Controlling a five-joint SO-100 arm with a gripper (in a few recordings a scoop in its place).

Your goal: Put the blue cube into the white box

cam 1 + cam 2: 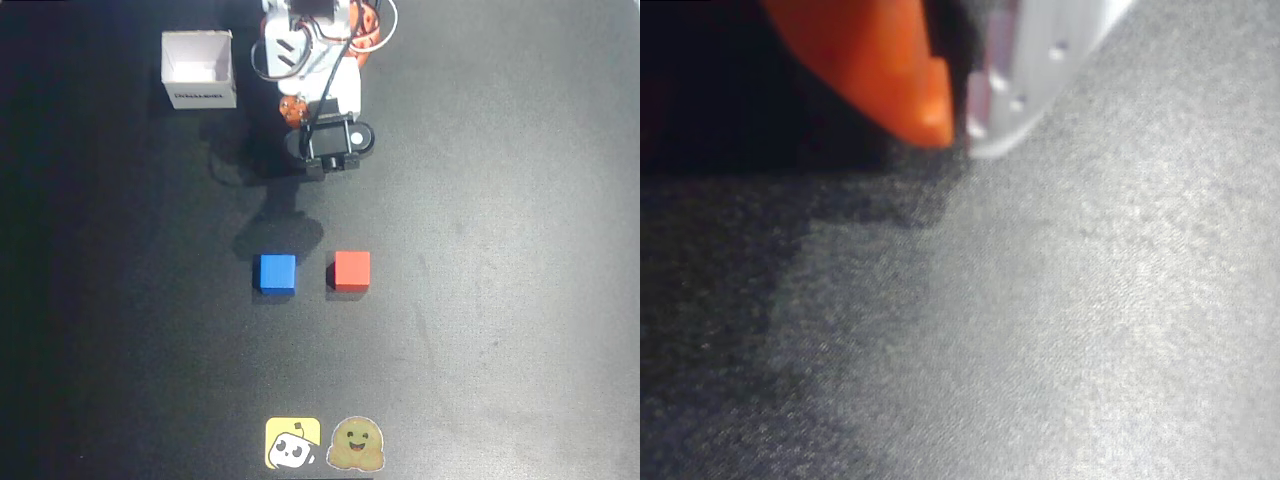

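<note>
At the centre of the overhead view, the blue cube [277,272] sits just beside a red cube [351,270] at its 3 o'clock, apart. The white box [199,69] stands toward 11 o'clock, open-topped. Two stickers [322,443] lie at 6 o'clock. In the wrist view the claw [958,128] shows orange and white fingertips pressed together, empty, above the matte black worktop [1090,330].

Box [199,70] print too small to read; arm [315,60] cropped at top edge; wrist-view fingertips [925,110] blurred.
</note>
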